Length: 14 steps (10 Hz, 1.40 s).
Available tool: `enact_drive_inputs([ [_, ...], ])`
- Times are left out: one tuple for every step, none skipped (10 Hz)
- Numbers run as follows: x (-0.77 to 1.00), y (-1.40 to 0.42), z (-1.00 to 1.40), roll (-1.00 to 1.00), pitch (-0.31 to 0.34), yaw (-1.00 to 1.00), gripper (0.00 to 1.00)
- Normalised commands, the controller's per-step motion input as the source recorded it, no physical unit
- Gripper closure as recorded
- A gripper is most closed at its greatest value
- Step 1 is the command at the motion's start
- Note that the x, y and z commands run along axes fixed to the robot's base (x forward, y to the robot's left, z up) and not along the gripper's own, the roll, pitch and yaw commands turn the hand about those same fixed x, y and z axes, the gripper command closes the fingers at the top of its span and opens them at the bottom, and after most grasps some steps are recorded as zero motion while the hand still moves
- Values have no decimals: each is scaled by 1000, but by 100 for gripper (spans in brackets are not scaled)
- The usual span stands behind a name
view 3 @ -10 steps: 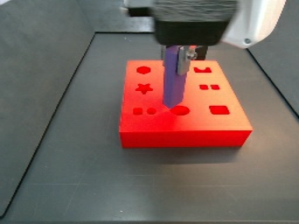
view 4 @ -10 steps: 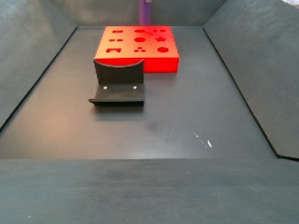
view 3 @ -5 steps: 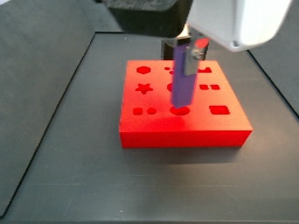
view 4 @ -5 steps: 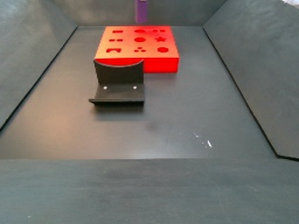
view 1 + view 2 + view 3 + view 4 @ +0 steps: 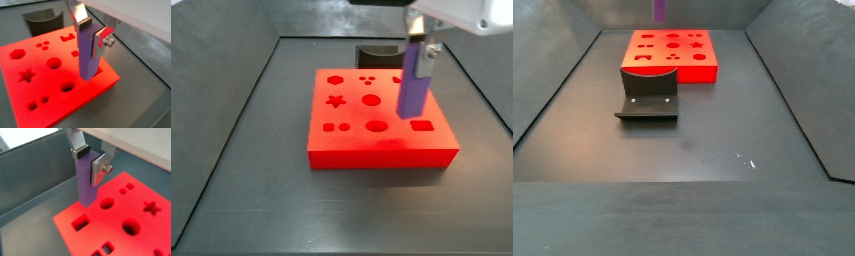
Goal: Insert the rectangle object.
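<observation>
The gripper point(image 5: 420, 48) is shut on the rectangle object point(image 5: 413, 82), a long purple bar held upright. The bar's lower end hangs just above the right side of the red block point(image 5: 372, 140), close to a rectangular hole point(image 5: 421, 126). In both wrist views the silver fingers point(image 5: 103, 40) point(image 5: 100, 164) clamp the bar's point(image 5: 89, 57) point(image 5: 85, 183) upper part, and its lower end is over the block's point(image 5: 40, 95) point(image 5: 127, 220) edge. A rectangular hole point(image 5: 80, 222) lies beside the bar's end. In a side view only the bar's tip point(image 5: 660, 10) shows behind the red block point(image 5: 671, 55).
A dark grey curved block point(image 5: 378, 52) stands behind the red block and also shows in a wrist view point(image 5: 43, 20). The fixture point(image 5: 648, 95) stands behind the red block. The red block has several shaped holes. Dark walls bound the floor.
The gripper has carried the bar sideways from above the block's round hole to the block's side near the rectangular holes. The red block has not moved.
</observation>
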Motion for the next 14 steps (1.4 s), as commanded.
enact_drive_inputs([
  [583,106,-326,136,86,-460,100],
  [497,14,-274,224,140,-417,100],
  [386,0,-194,296,197,-386,100],
  [243,0,-46,227,256,-426,100],
  [209,0,0,236,246,-443,100],
  [226,-43,0,296,257,-351,100],
  [14,-14,-29,97,67,-166,100],
  [0,0,-197,0,-1,-63,100],
  [397,-140,-249,147,0,89,100],
  [471,-89,-140,261,11,243,100],
  [471,-63,0,260,60,226,100],
  [457,-54,14,246,90,223,100],
  [429,-6,26,269,103,197,100],
  [297,0,0,326,84,123,100],
])
